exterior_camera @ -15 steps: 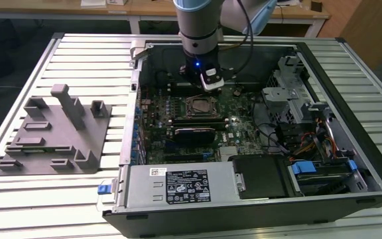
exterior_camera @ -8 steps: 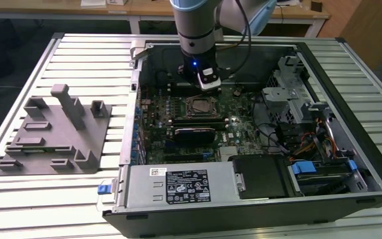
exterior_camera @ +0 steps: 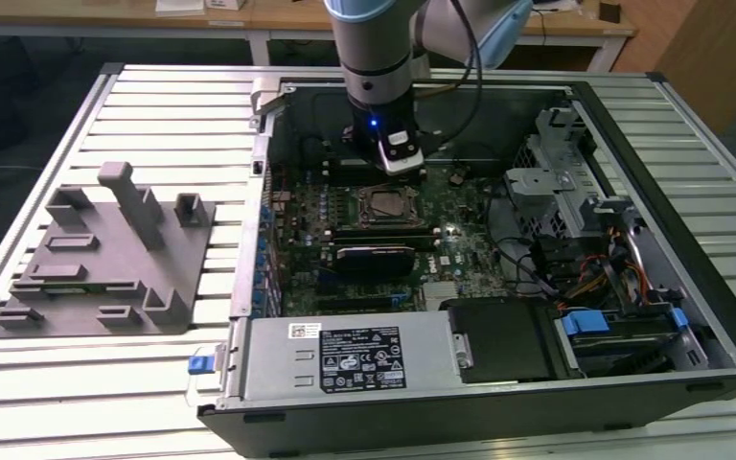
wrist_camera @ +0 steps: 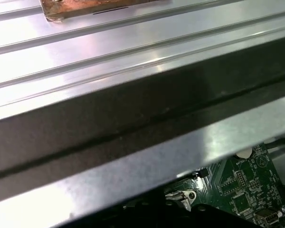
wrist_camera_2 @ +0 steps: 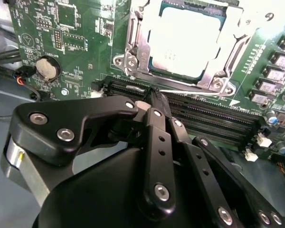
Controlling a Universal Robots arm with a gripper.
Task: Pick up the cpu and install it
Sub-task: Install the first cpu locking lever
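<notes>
The cpu (wrist_camera_2: 187, 40), a pale silvery square chip, lies flat inside the metal-framed socket (wrist_camera_2: 133, 45) on the green motherboard (wrist_camera_2: 71, 28). In the exterior view the socket (exterior_camera: 387, 204) sits mid-board inside the open computer case. My gripper (wrist_camera_2: 155, 97) hovers just beside the socket, over the black memory slots (wrist_camera_2: 213, 118). Its black fingers (wrist_camera_2: 154, 128) are pressed together with nothing visible between them. Their tips are close to the thin socket lever (wrist_camera_2: 190, 89). From the exterior view, the gripper (exterior_camera: 398, 165) hangs just behind the socket.
A grey plastic tray (exterior_camera: 100, 259) stands on the slatted table at the exterior view's left. Inside the case are a black block (exterior_camera: 371, 257), a power supply (exterior_camera: 342, 359) and a drive cage with cables (exterior_camera: 573, 206). The case wall (wrist_camera: 133, 118) runs close by.
</notes>
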